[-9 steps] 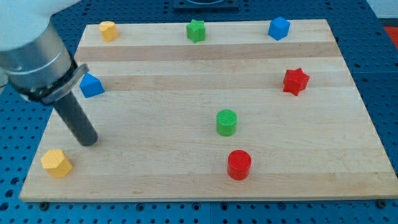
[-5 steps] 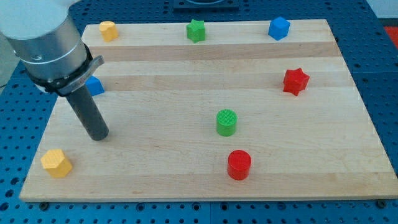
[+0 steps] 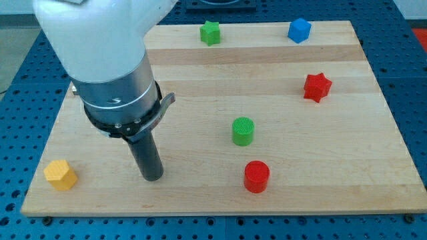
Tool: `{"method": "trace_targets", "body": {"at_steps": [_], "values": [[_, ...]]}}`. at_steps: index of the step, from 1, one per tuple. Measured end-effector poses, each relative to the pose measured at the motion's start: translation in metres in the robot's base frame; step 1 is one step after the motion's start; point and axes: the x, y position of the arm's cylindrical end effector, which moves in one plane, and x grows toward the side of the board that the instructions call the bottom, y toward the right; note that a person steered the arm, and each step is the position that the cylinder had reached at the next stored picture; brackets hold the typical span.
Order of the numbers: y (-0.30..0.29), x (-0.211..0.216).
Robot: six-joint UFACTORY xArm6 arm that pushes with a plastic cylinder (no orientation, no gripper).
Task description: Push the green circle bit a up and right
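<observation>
The green circle block (image 3: 243, 131) stands on the wooden board (image 3: 333, 173), a little right of its middle. My tip (image 3: 153, 177) rests on the board well to the left of the green circle and somewhat lower in the view. A red circle block (image 3: 256, 177) sits just below the green circle, towards the view's bottom. My tip touches no block.
A yellow block (image 3: 61, 175) lies at the bottom left. A red star (image 3: 317, 87) is at the right. A green star (image 3: 210, 32) and a blue block (image 3: 299, 30) sit along the top edge. The arm's body hides the board's upper left.
My tip has moved right and a little down across the board, closer to the green circle. The arm now covers the blue and yellow blocks at the upper left. No block has moved.
</observation>
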Motion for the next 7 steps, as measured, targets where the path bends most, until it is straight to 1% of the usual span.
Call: {"method": "trace_targets", "body": {"at_steps": [1, 2, 3, 5, 6, 7], "values": [[0.000, 0.000], [0.012, -0.002], [0.041, -0.018], [0.125, -0.061], [0.193, -0.055], [0.251, -0.012]]}}
